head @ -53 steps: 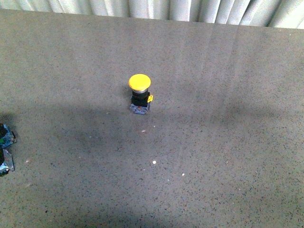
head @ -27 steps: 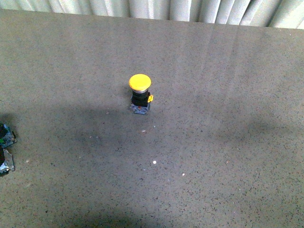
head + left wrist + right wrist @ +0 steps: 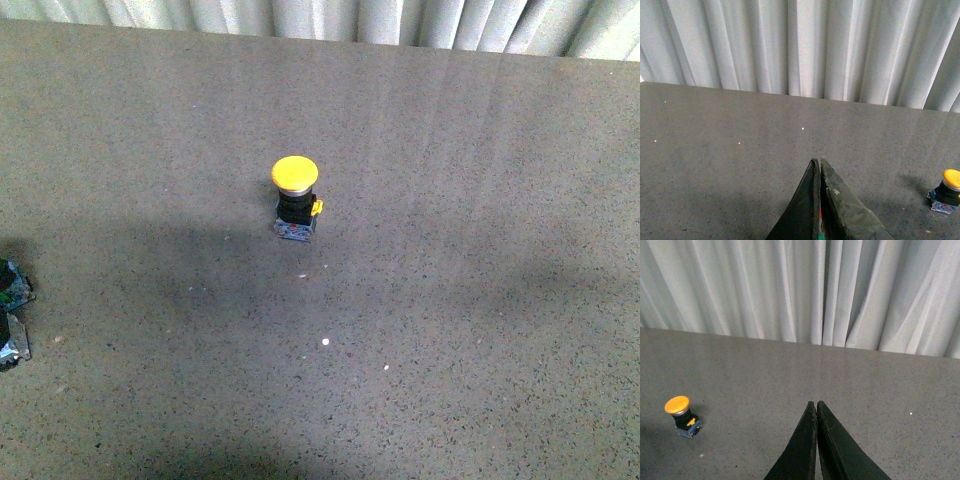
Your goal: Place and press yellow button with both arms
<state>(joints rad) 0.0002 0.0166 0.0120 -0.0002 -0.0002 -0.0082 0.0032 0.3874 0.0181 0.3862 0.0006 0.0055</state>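
The yellow button (image 3: 295,199) stands upright on the grey table, its round yellow cap on top, black body and silvery base below, a small yellow tab on its right side. Neither arm shows in the front view. In the left wrist view the button (image 3: 947,191) sits far off to one side, and my left gripper (image 3: 816,161) is shut with nothing between its fingers. The right wrist view shows the button (image 3: 681,416) well away from my right gripper (image 3: 814,402), which is also shut and empty. Both grippers hang above bare table.
Two more blue-silver button bases stand at the table's left edge. White curtains (image 3: 330,20) hang behind the far edge of the table (image 3: 450,330). Soft shadows fall across the near part of the surface.
The button has not moved. The shadows on the table have shifted slightly; the button bases at the left edge look the same.
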